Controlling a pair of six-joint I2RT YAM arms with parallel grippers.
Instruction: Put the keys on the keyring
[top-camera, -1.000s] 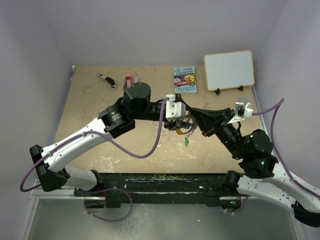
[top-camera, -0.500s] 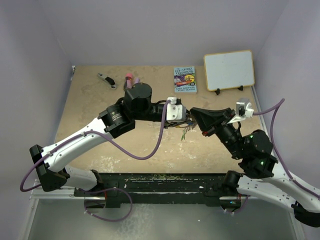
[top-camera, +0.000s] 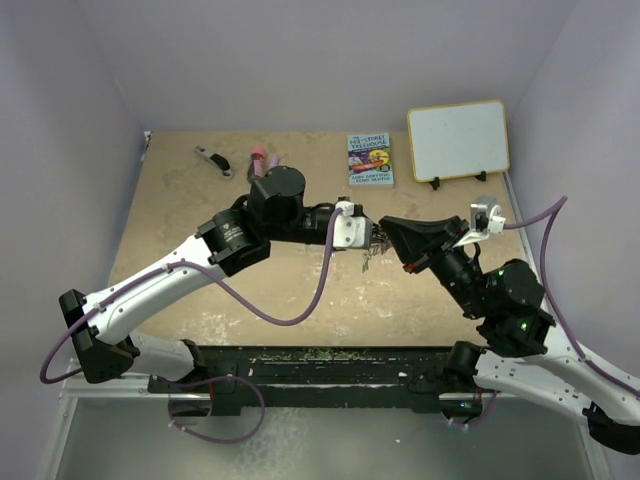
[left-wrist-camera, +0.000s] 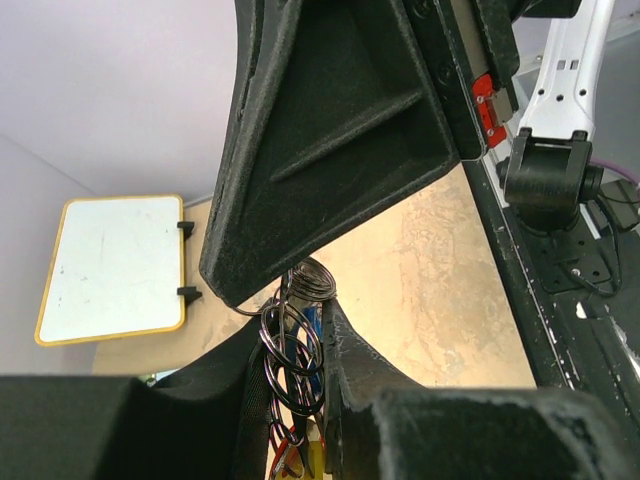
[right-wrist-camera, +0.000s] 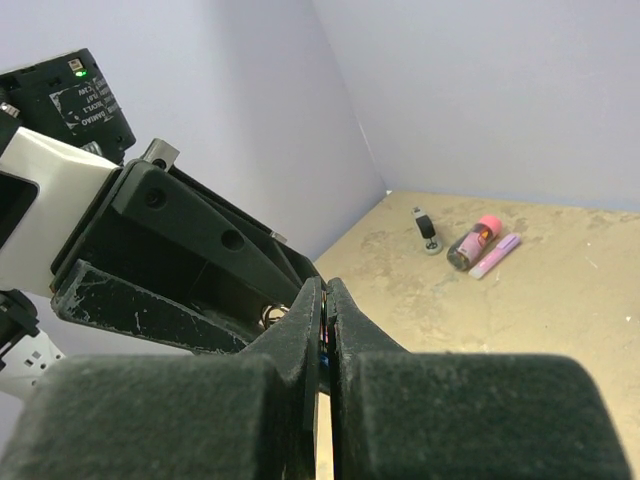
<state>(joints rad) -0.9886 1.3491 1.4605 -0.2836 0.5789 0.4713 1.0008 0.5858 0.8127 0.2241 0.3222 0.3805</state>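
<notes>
My left gripper (top-camera: 362, 234) and right gripper (top-camera: 385, 236) meet tip to tip above the middle of the table. In the left wrist view my left gripper (left-wrist-camera: 300, 345) is shut on a bunch of dark wire rings (left-wrist-camera: 292, 345), with a red key head (left-wrist-camera: 283, 447) and a yellow stretch of the keyring (left-wrist-camera: 308, 458) below. The rest of the keyring is hidden. The right gripper's black finger (left-wrist-camera: 330, 140) hangs over them. My right gripper (right-wrist-camera: 324, 320) is shut on a thin key, which shows as a blue and red sliver. A green key (top-camera: 368, 262) dangles below the tips.
A whiteboard (top-camera: 458, 140) stands at the back right and a book (top-camera: 370, 158) lies beside it. A black-and-silver tool (top-camera: 212, 159), a pink-capped bottle (right-wrist-camera: 472, 243) and a pink marker (right-wrist-camera: 497, 256) lie at the back left. A black rail runs along the near edge.
The left of the two grippers has closed. The ring that showed below the left gripper is now hidden between them. The dangling green key has risen.
</notes>
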